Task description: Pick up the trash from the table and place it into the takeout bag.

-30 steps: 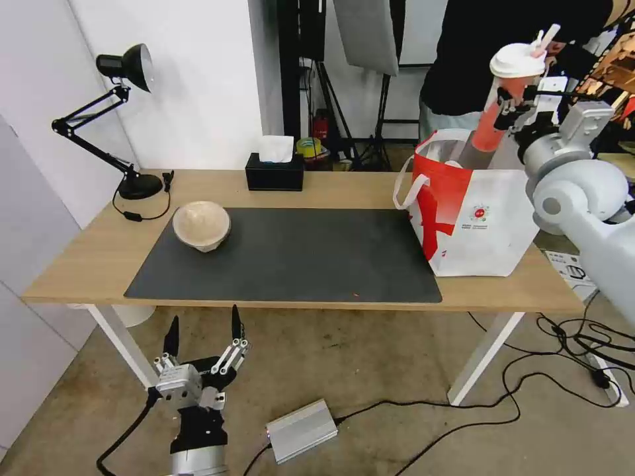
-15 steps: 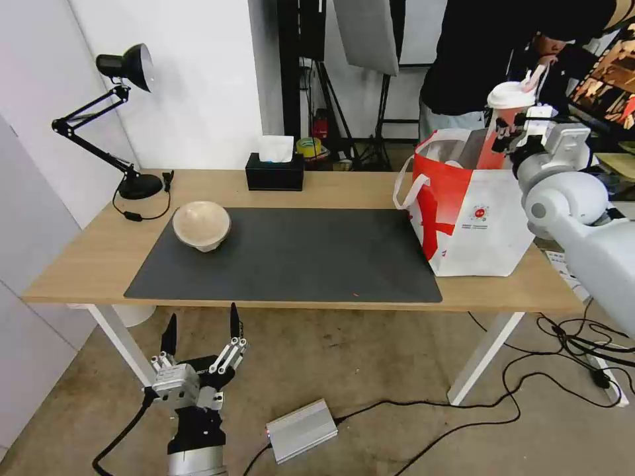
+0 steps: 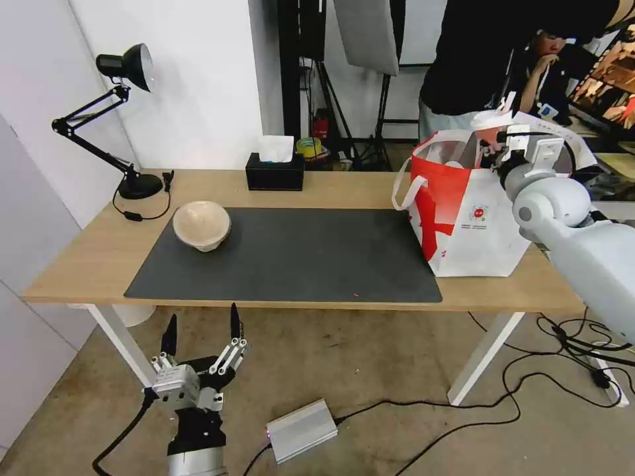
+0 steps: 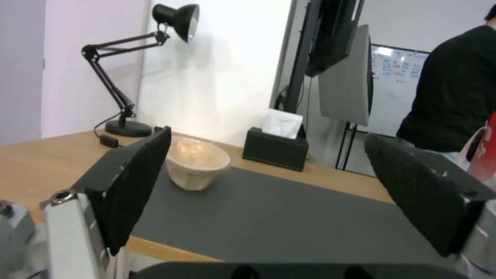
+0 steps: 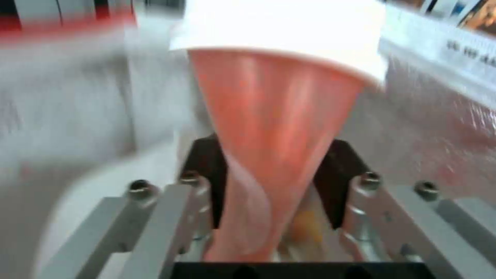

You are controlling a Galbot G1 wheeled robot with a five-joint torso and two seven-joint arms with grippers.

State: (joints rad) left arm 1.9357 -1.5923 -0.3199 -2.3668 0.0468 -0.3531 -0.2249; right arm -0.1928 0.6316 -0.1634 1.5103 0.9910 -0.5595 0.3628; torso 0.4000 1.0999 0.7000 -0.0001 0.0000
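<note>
Head view: at the upper right of the frame the right end effector (image 3: 497,147) is seen at the mouth of the takeout bag (image 3: 486,231), opening around the drink cup (image 3: 488,132). Most of the cup's red body is sunk inside the bag's opening, with the white lid and straw showing above the rim. In the right wrist view the cup (image 5: 276,155) is between the two dark pads (image 5: 207,162), its thin wall creased by the grip, with the bag's white inside around it. The bag stands on the right end of the counter (image 3: 331,192), just beside the grey mat (image 3: 291,254). The beige paper bowl (image 3: 202,225) sits on the mat's left corner. At the lower left of the frame, below the counter edge, the left end effector (image 3: 202,330) is held wide open and empty.
</note>
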